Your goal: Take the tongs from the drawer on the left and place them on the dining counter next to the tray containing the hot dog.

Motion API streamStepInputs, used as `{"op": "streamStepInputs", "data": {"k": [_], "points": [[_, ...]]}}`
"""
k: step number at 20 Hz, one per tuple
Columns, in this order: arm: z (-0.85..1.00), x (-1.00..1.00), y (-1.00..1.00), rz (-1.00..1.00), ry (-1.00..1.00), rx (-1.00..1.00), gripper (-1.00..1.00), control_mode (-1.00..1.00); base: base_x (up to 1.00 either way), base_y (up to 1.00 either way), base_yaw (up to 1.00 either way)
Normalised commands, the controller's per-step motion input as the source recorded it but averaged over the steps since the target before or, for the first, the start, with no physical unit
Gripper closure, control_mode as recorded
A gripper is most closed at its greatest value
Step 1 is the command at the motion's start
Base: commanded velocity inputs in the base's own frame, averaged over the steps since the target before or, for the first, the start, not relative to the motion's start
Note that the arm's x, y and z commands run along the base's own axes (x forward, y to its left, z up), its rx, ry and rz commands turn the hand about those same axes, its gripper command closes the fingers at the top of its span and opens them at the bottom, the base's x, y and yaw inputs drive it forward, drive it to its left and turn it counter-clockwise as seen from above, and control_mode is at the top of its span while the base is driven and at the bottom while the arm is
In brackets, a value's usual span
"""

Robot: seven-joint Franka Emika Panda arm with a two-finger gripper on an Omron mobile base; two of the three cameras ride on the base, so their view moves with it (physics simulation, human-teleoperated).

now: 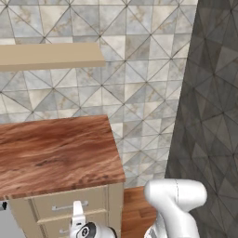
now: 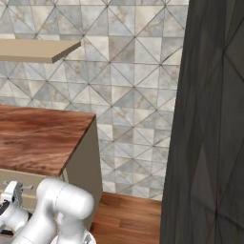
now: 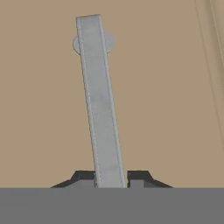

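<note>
Silver bar handle (image 3: 99, 100) ran crosswise between the pincer's tips, which pinched it partway along; rigid and slick-looking, it probably needed a firm, square pull.

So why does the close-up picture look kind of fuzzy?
Hand view: the camera sits right against the drawer, so its silver handle, pinched in the claw, looks soft-edged and stretches wider toward the bottom. Left base view: the wood counter grain is slightly smeared; lighting is flat, no glare.

counter top (image 1: 56, 153) glossy reddish wood grain; drawer front (image 3: 43, 109) matt beige; bar handle (image 3: 101, 105) brushed silver metal; wall tiles (image 1: 139, 69) marbled.
</note>
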Motion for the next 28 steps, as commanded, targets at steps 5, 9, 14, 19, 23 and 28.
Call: {"op": "streamStepInputs", "data": {"k": [5,9,14,19,23,28], "points": [[-0.03,-0.55,0.07,0.0,0.0,0.0,1.0,-1.0,0.0,0.0,0.0],[-0.01,-0.48,0.02,0.0,0.0,0.0,1.0,-1.0,0.0,0.0,0.0],[0.0,-0.5,0.0,0.0,0.0,0.0,1.0,-1.0,0.0,0.0,0.0],[0.0,-0.4,0.0,0.0,0.0,0.0,1.0,-1.0,0.0,0.0,0.0],[0.0,-0.39,0.0,0.0,0.0,0.0,1.0,-1.0,0.0,0.0,0.0],[-0.02,-0.4,0.0,0.0,0.0,0.0,1.0,-1.0,0.0,0.0,0.0]]}}
